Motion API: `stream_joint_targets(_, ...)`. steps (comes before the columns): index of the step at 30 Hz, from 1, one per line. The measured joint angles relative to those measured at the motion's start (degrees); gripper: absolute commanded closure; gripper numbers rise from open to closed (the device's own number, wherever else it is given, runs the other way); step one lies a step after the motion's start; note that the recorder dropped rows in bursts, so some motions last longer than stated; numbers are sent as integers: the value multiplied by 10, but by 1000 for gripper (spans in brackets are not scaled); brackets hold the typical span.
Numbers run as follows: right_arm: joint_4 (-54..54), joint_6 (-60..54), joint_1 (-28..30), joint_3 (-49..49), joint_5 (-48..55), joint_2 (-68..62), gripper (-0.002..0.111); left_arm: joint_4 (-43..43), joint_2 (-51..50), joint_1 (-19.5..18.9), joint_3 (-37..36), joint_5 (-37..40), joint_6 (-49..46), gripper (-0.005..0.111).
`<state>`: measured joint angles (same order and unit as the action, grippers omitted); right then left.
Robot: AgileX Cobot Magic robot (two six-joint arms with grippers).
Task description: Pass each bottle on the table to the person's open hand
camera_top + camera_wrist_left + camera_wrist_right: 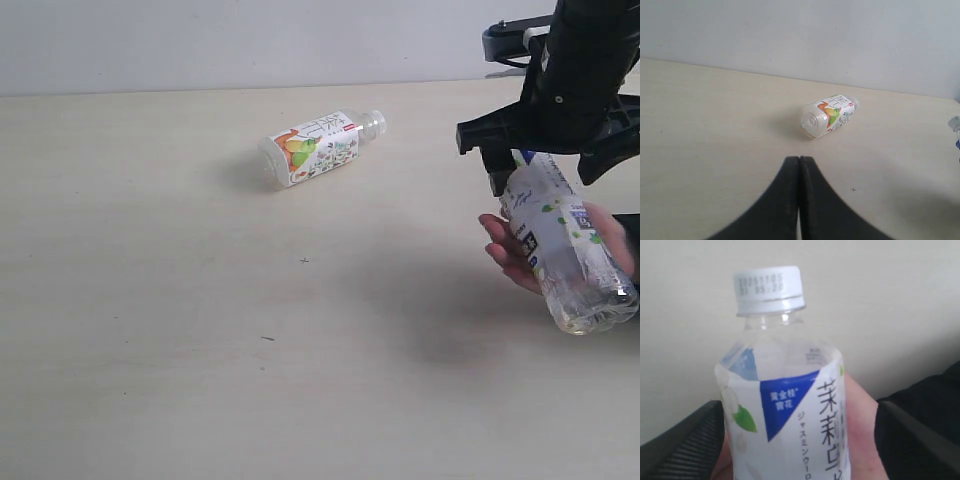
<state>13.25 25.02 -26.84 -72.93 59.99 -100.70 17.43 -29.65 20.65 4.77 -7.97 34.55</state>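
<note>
A clear bottle with an orange and green label (315, 148) lies on its side on the pale table (150, 300), far back of centre; the left wrist view has this bottle (827, 116) ahead of my left gripper (799, 159), which is shut and empty. A second bottle (565, 245) with a white cap and a white, blue and green label (785, 415) rests in the person's open hand (505, 255) at the right. My right gripper (545, 170) straddles its top end with its jaws spread; one finger (910, 440) stands clear of the bottle. No other bottles show.
The person's dark sleeve (630, 235) enters from the right edge. A pale wall (250, 40) runs behind the table's far edge. Small dark specks (304, 260) mark the table's middle.
</note>
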Motion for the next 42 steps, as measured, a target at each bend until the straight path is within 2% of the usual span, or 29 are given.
stream_joint_targets(8, 14, -14, 0, 0, -7, 65, 32, 0, 0, 0, 0, 0, 0, 107)
stream_joint_targets(11, 14, -28, 0, 0, -9, 101, 39, 0, 0, 0, 0, 0, 0, 107)
stream_joint_targets(12, 14, -35, 0, 0, -10, 115, 43, 0, 0, 0, 0, 0, 0, 107)
stream_joint_targets(15, -3, -54, 0, 0, -10, 160, 65, 0, 0, 0, 0, 0, 0, 107)
stream_joint_targets(19, -42, -87, 0, 9, -10, 225, 104, 0, 0, 0, 0, 0, 0, 107)
stream_joint_targets(20, -50, -94, 0, 20, -17, 246, 108, 0, 0, 0, 0, 0, 0, 107)
stream_joint_targets(31, -73, -110, 0, 208, -189, 535, 108, 0, 0, 0, 0, 0, 0, 107)
stream_joint_targets(37, -74, -77, 0, 334, -286, 706, 108, 0, 0, 0, 0, 0, 0, 107)
stream_joint_targets(42, -75, -46, 0, 443, -358, 790, 108, 0, 0, 0, 0, 0, 0, 107)
